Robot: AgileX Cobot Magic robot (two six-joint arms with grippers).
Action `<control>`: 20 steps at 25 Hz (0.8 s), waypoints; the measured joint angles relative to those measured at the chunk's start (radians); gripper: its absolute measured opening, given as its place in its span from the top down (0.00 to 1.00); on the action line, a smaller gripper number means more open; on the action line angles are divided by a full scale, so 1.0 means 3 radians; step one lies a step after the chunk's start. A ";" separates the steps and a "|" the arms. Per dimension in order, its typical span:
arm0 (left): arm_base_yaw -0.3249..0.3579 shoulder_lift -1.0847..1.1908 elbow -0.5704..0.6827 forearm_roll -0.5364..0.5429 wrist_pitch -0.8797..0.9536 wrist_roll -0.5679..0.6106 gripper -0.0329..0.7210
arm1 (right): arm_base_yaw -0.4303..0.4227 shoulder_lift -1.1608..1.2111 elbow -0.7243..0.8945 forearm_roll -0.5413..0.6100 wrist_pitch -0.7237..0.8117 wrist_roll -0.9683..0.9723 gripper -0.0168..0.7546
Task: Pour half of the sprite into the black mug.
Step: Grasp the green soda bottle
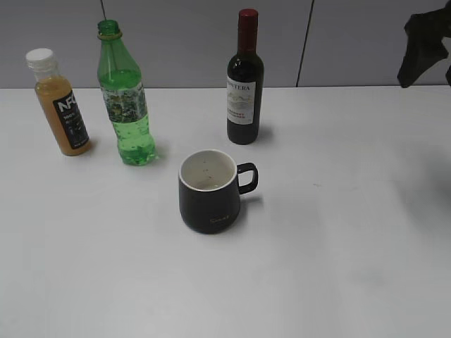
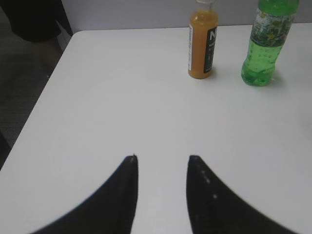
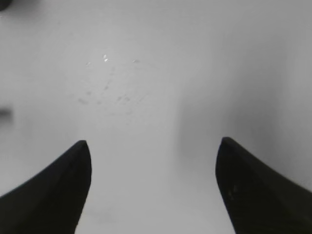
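Observation:
The sprite (image 1: 127, 98), a tall green bottle with no cap on, stands upright at the back left of the white table; it also shows in the left wrist view (image 2: 268, 44). The black mug (image 1: 209, 190) with a white inside stands in the middle, its handle to the right. My left gripper (image 2: 162, 158) is open and empty above bare table, well short of the sprite; it is out of the exterior view. My right gripper (image 3: 153, 144) is open wide and empty over bare table. A dark part of the right arm (image 1: 426, 46) hangs at the top right.
An orange juice bottle (image 1: 60, 102) with a white cap stands left of the sprite; it also shows in the left wrist view (image 2: 202, 44). A dark wine bottle (image 1: 244, 81) with a red top stands behind the mug. The table's left edge (image 2: 46, 97) shows in the left wrist view.

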State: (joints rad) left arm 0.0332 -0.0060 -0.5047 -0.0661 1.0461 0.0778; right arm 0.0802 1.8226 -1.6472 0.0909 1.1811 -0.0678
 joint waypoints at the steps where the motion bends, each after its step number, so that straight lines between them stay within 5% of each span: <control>1: 0.0000 0.0000 0.0000 0.0000 0.0000 0.0000 0.60 | 0.0000 -0.0142 0.0145 0.0062 0.0000 0.0000 0.21; 13: 0.0000 0.0000 0.0000 0.0000 0.0000 0.0000 0.60 | 0.0000 -0.2067 0.2546 0.0104 -0.0203 0.0000 0.23; 20: 0.0000 0.0000 0.0000 0.0000 0.0000 0.0000 0.60 | 0.0000 -0.3079 0.3423 0.0104 -0.0451 0.0000 0.23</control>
State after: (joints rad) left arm 0.0332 -0.0060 -0.5047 -0.0661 1.0461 0.0778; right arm 0.0802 0.8990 -0.6204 0.1222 1.0457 -0.0678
